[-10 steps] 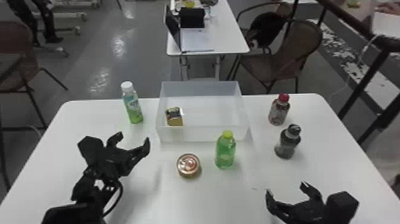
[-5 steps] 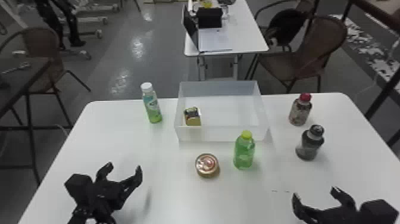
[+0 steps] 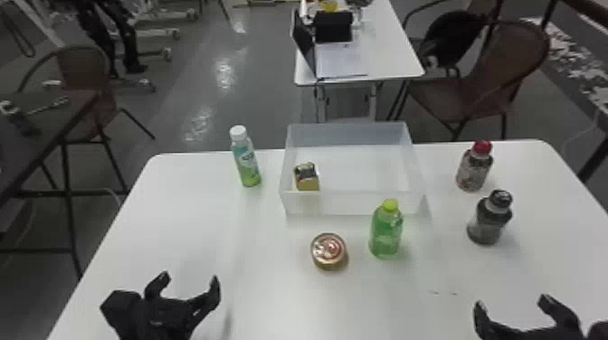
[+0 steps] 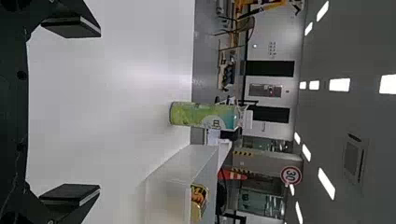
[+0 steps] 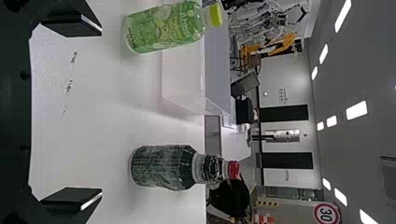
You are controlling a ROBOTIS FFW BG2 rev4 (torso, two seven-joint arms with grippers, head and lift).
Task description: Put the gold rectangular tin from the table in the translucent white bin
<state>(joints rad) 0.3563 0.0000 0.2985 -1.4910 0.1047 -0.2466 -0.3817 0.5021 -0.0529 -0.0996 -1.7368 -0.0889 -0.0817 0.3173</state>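
The gold rectangular tin (image 3: 306,177) lies inside the translucent white bin (image 3: 353,203), in its left front corner; the left wrist view shows the tin (image 4: 198,201) behind the wall of the bin (image 4: 170,175). My left gripper (image 3: 189,284) is at the table's front left with fingers spread and nothing between them; in its wrist view the left gripper (image 4: 70,112) is likewise open. At the front right my right gripper (image 3: 511,304) stands open and empty, as the right gripper (image 5: 71,113) also is in its wrist view.
A round tin (image 3: 329,250) and a green bottle (image 3: 386,233) stand before the bin. Left of it is a white-capped bottle (image 3: 246,158). To its right are a red-capped bottle (image 3: 474,168) and a dark bottle (image 3: 489,219).
The head view has shifted, so the table and bin appear farther right. My left gripper has drawn back toward the table's front edge, away from the bin. The tin stays in the bin.
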